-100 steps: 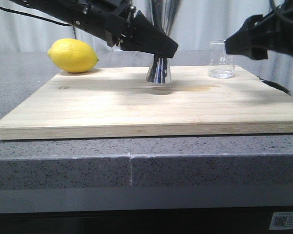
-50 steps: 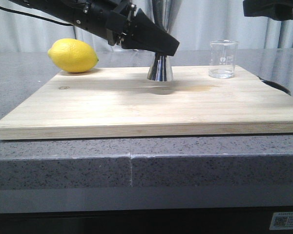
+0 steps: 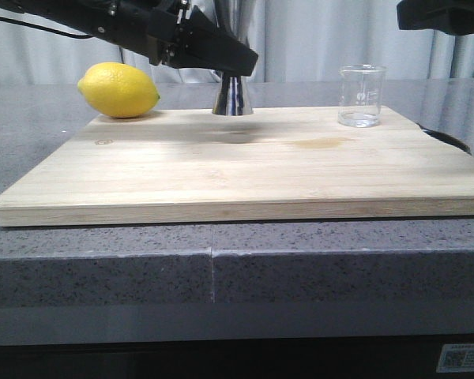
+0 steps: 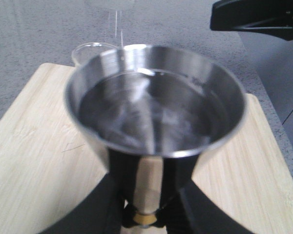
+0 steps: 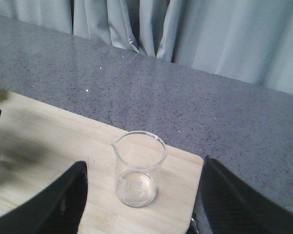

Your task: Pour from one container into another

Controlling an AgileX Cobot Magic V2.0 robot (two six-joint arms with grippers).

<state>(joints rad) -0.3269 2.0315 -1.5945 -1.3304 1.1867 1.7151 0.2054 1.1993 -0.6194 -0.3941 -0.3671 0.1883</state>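
Note:
The steel hourglass jigger [image 3: 233, 97] is held by my left gripper [image 3: 235, 66], shut at its narrow waist; its base appears just off the wooden board. In the left wrist view the jigger's upper cup [image 4: 156, 97] holds clear liquid, and black fingers [image 4: 112, 195] clamp the stem above the gold band. The clear glass beaker [image 3: 362, 96] stands upright near the board's back right corner and looks almost empty [image 5: 138, 168]. My right gripper [image 3: 441, 14] hovers high above it, open wide, its fingers [image 5: 63, 195] apart on either side of the beaker and touching nothing.
A yellow lemon [image 3: 118, 90] lies at the back left of the wooden board [image 3: 221, 170]. A faint wet stain [image 3: 320, 143] marks the board between jigger and beaker. The board rests on a grey speckled counter [image 3: 103, 268], with curtains behind.
My left gripper has carried the jigger leftward and away from the camera. The right gripper rose from beside the beaker and now stays high above it.

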